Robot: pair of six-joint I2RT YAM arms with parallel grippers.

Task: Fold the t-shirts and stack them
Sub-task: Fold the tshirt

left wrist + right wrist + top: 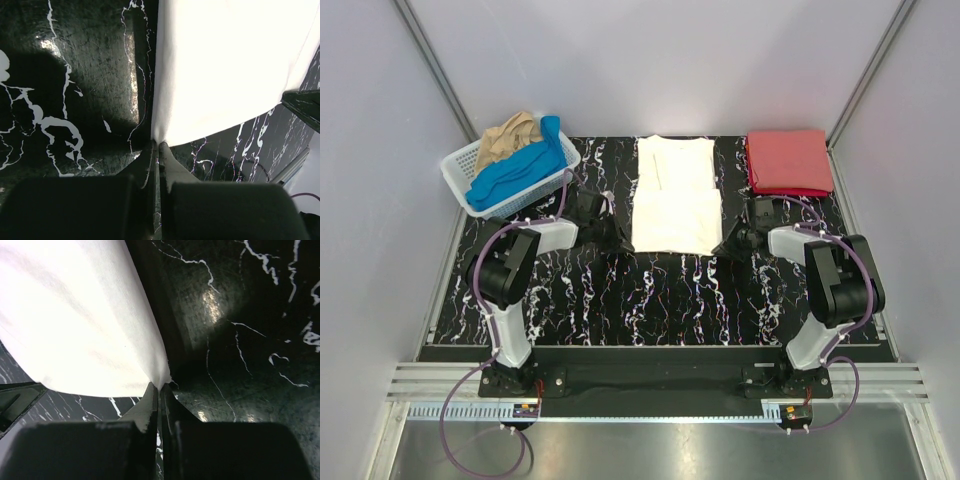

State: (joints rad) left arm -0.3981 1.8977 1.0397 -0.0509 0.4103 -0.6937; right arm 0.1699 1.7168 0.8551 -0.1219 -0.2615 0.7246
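Bench [670,300], black with white veining. White t-shirt [674,195] lies flat between the two tools and runs away from them as a long narrow panel with its sides folded in. No print shows on the upward face.

Left tool [620,238]: low at the bench, tips at the shirt's near left corner. In its wrist view the left tool [156,148] has its fingers pressed together with the corner of white cloth nipped between them. Clenched on the white t-shirt. The rest of the cloth spreads forward and right of the tips.

Right tool [724,248]: low at the bench, tips at the near right corner. In its wrist view the right tool [160,390] has its fingers closed flush on the cloth corner. Also clenched on the white t-shirt, with cloth fanning forward and left of the tips.

Red t-shirt [789,162]: folded to a neat rectangle, flat on the bench beyond the right tool and a little to its outer side, apart from the white one.

Basket [460,172]: white lattice, beyond the left tool and out to its left. Blue t-shirt [520,170] is bunched inside and draped across it. Tan t-shirt [508,138] is crumpled at the basket's far end, touching the blue.
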